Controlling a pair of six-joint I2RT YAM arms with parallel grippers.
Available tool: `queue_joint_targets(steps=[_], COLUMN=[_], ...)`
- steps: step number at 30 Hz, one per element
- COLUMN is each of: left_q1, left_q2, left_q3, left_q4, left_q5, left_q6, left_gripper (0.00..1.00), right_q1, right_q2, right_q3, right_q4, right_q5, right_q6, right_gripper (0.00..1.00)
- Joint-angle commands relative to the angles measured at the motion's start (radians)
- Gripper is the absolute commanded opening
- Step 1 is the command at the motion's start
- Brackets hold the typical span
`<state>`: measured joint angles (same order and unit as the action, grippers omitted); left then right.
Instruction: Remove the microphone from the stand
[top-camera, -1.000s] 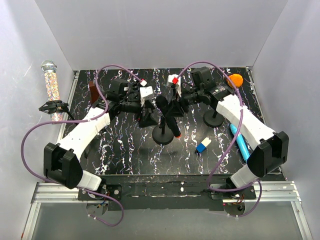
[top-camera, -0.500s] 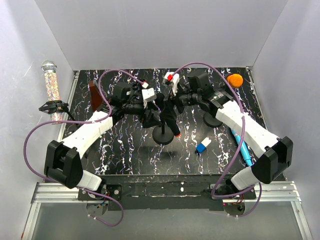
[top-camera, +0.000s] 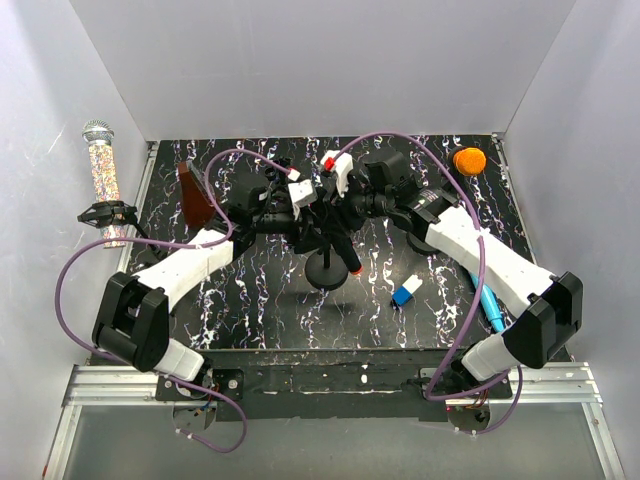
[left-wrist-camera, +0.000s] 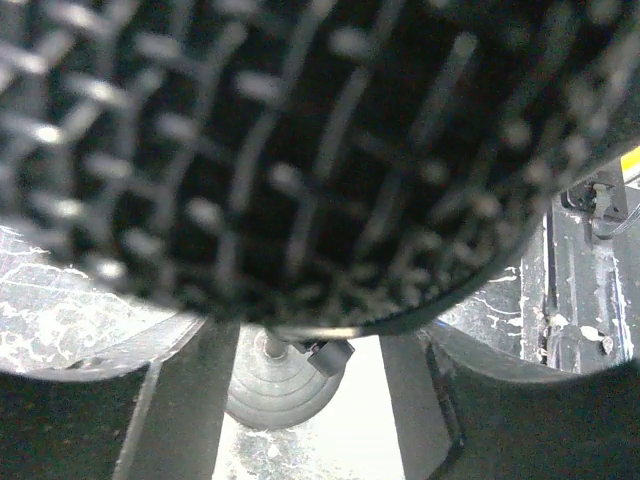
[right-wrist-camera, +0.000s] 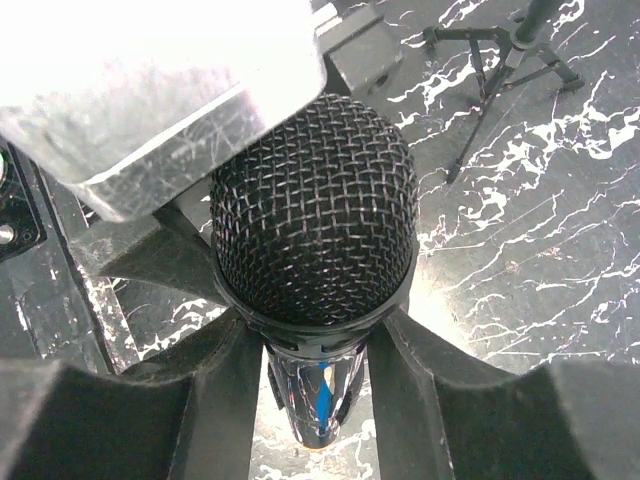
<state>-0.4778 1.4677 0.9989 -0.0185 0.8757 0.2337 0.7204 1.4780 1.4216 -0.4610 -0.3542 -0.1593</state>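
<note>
Both grippers meet at the mic (right-wrist-camera: 313, 215), which sits slanted at the top of its stand (top-camera: 325, 272) with its red tail end low on the near side.

Right gripper (right-wrist-camera: 315, 335) — fingers (right-wrist-camera: 215, 400) lie on either side of the handle just under the grille, inner edges against it. Reads as clamped on the mic. The grille sits straight ahead of the palm.

Left gripper (left-wrist-camera: 305, 335) — fingers (left-wrist-camera: 180, 400) stand apart with a clear gap between them. The blurred grille fills the view above them, very near the lens. Whether they touch the head, I cannot tell. The stand's round base shows through the gap.

In the right wrist view, the left gripper's pale housing lies against the grille's upper left. A tripod (right-wrist-camera: 505, 60) stands beyond the right gripper, apart from it.

In the top view, the block (top-camera: 406, 291) and pen (top-camera: 487, 297) lie to the near right of the right gripper, by its forearm. The ball (top-camera: 469, 160) is off to its right, well apart.
</note>
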Motion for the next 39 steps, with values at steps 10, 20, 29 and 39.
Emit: queue_joint_targets(steps=[10, 20, 29, 39], left_q1=[-0.033, -0.033, -0.033, -0.033], left_q2=[0.026, -0.004, -0.01, -0.015], left_q3=[-0.08, -0.132, -0.131, -0.109], left_q4=[0.173, 0.167, 0.104, 0.052], left_q5=[-0.027, -0.086, -0.104, -0.113], left_q6=[-0.028, -0.109, -0.065, -0.033], left_gripper=[0.28, 0.0, 0.0, 0.0], right_q1=[-0.038, -0.231, -0.311, -0.297], right_q2=[-0.025, -0.136, -0.165, -0.102], right_q3=[-0.029, -0.038, 0.142, 0.261], right_q4=[0.05, 0.136, 0.008, 0.196], right_q5=[-0.158, -0.304, -0.399, -0.398], right_q6=[-0.017, 0.084, -0.009, 0.11], right_gripper=[0.01, 0.01, 0.01, 0.01])
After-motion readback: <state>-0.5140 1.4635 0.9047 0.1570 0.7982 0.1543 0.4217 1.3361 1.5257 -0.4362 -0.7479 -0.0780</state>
